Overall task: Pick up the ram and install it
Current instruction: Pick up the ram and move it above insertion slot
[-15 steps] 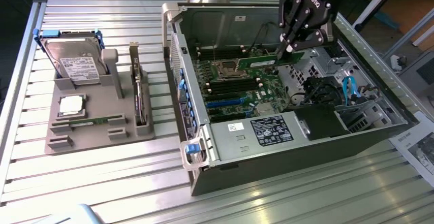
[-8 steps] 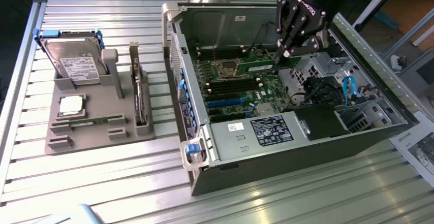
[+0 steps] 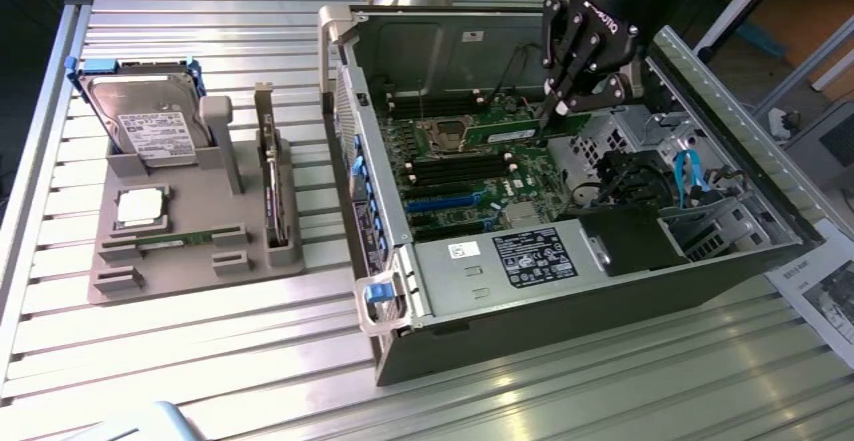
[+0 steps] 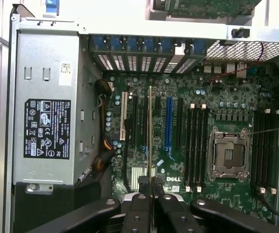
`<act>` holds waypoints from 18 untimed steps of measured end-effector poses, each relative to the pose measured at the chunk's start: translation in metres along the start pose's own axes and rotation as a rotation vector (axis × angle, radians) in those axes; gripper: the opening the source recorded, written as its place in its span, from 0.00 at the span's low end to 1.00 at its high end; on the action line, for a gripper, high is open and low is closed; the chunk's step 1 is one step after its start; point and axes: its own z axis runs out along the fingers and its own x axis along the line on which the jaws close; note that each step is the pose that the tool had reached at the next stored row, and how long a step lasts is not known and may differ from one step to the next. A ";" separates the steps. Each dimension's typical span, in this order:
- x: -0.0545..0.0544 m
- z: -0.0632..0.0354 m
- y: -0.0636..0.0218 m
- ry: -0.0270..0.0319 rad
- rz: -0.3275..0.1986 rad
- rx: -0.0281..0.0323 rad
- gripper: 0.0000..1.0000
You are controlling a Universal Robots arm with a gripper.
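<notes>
The ram (image 4: 150, 131) is a thin green stick seen edge-on, hanging over the motherboard (image 4: 178, 97) inside the open computer case. My gripper (image 4: 150, 183) is shut on it near its middle, a black finger pressed to each side. In the exterior view the gripper (image 3: 561, 101) hovers above the board near the case's back wall, and the ram (image 3: 545, 121) points down toward the board just right of the processor socket (image 3: 451, 133). Black memory slots (image 4: 195, 145) lie between the stick and the processor socket (image 4: 229, 155); the stick is not in them.
The silver power supply (image 3: 534, 256) and black cables (image 3: 621, 176) crowd the case's near end. On the exterior view's left, a grey holder tray (image 3: 214, 261) carries a hard drive (image 3: 147, 126), a square silver chip (image 3: 140, 206) and a dark card on edge (image 3: 274, 196).
</notes>
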 end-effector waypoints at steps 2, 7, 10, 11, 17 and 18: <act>-0.002 0.0015 -0.0001 0.0001 0.000 0.0000 0.12; -0.014 0.0059 -0.0009 0.0000 0.000 0.0000 0.12; -0.021 0.0079 -0.0013 0.0001 0.000 0.0000 0.12; -0.024 0.0087 -0.0015 0.0000 0.000 0.0000 0.12; -0.037 0.0129 -0.0025 0.0000 0.000 0.0000 0.12; -0.040 0.0137 -0.0027 0.0001 0.000 0.0000 0.12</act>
